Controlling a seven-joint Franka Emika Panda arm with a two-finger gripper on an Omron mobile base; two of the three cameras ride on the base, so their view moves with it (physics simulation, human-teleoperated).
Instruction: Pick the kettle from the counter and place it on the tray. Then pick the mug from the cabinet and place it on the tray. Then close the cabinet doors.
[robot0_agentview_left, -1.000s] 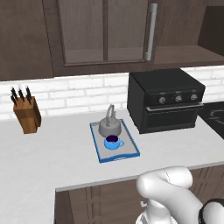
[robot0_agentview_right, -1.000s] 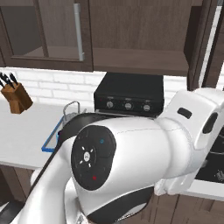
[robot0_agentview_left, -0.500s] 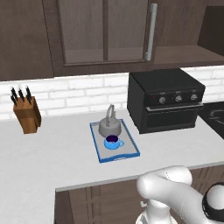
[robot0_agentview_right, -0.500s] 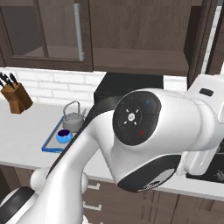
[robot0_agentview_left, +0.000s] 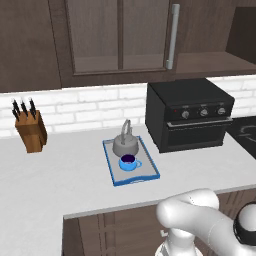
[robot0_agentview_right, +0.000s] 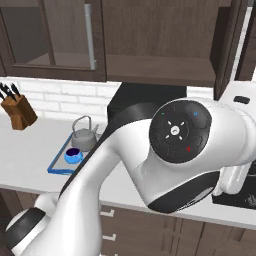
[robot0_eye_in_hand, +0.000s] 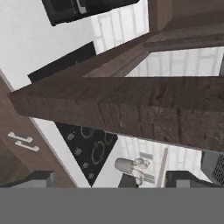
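Observation:
The grey kettle (robot0_agentview_left: 125, 143) and the small blue mug (robot0_agentview_left: 128, 162) both stand on the blue-rimmed tray (robot0_agentview_left: 112, 172) on the pale counter (robot0_agentview_left: 55, 185). In the right base view the kettle (robot0_agentview_right: 85, 136), mug (robot0_agentview_right: 73, 155) and tray (robot0_agentview_right: 55, 167) lie left of my arm. Above them hangs the dark cabinet (robot0_agentview_left: 120, 45), with a grey bar handle (robot0_agentview_left: 172, 36) on its door. Its right side shows an open shelf (robot0_agentview_left: 210, 64). In the hand view my gripper (robot0_eye_in_hand: 111, 179) is open and holds nothing, close under the edge of a dark wooden board (robot0_eye_in_hand: 131, 107).
A black oven box (robot0_agentview_left: 192, 115) sits right of the tray. A knife block (robot0_agentview_left: 31, 131) stands at the far left by the brick wall. The hand view also shows a black stovetop (robot0_eye_in_hand: 83, 148) and drawer handles (robot0_eye_in_hand: 19, 142). My bulky arm (robot0_agentview_right: 170, 150) covers the middle of the right base view.
My arm has swung: its big joint has slid to the right across the right base view and uncovered the tray. Kettle, mug and tray have stayed put.

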